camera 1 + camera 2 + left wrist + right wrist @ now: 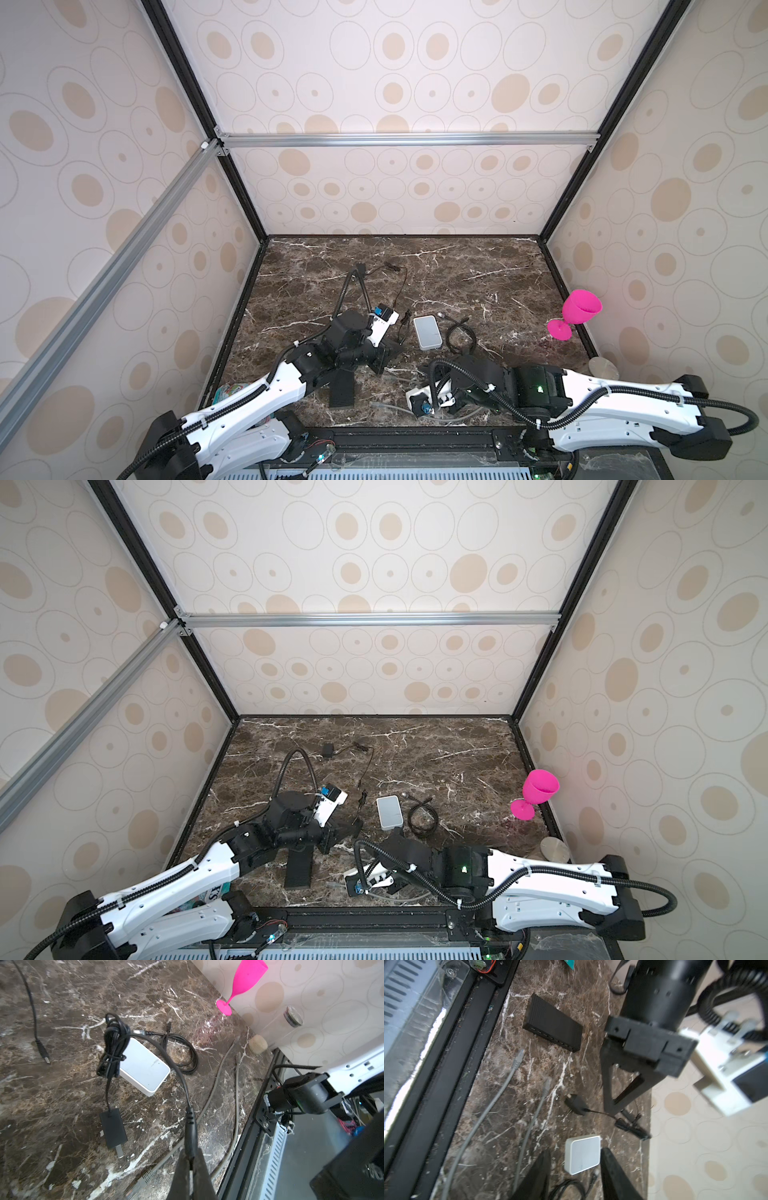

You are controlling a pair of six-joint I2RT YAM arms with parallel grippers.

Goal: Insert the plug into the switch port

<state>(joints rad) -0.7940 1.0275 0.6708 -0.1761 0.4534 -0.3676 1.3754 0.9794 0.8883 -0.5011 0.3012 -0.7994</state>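
Plug (190, 1132) tip hidden inside clamped left gripper (190, 1155); right gripper (576, 1151) empty, parted.

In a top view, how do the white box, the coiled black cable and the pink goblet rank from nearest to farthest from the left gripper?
From the left gripper, shut on the black plug:
1. white box, just right of it in the view.
2. coiled black cable, right of the box.
3. pink goblet, far right, by the wall.
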